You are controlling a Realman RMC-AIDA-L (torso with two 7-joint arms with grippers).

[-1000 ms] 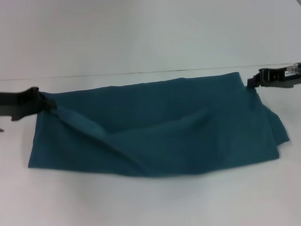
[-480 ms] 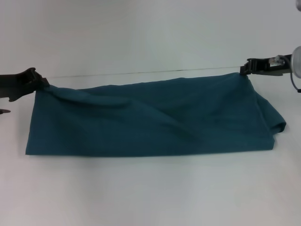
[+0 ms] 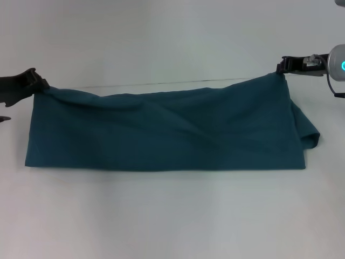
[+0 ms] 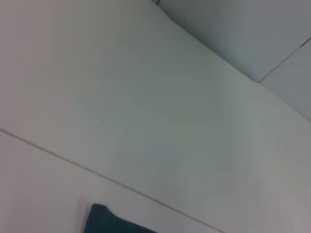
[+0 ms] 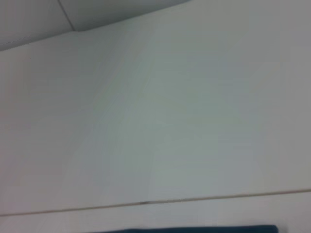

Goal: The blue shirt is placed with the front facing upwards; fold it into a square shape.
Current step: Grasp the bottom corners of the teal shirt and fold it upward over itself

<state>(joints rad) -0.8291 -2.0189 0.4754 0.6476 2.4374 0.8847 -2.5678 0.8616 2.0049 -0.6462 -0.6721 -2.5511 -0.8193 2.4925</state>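
The blue shirt (image 3: 167,132) lies as a wide teal band across the white table, plain side up, with a sleeve (image 3: 308,132) folded out at its right end. My left gripper (image 3: 39,84) is shut on the shirt's far left corner. At the far right corner my right gripper (image 3: 281,67) is shut on the cloth and holds it slightly raised. The far edge sags between the two grips. A sliver of the blue shirt (image 4: 114,222) shows in the left wrist view, and a thin strip of the blue shirt (image 5: 199,229) in the right wrist view.
The white table (image 3: 172,216) runs wide in front of the shirt. A thin seam line (image 3: 161,83) crosses the table just behind the shirt's far edge.
Both grippers have carried the shirt's held corners farther back and outward. The cloth has stretched flatter and its big diagonal wrinkles have smoothed out.
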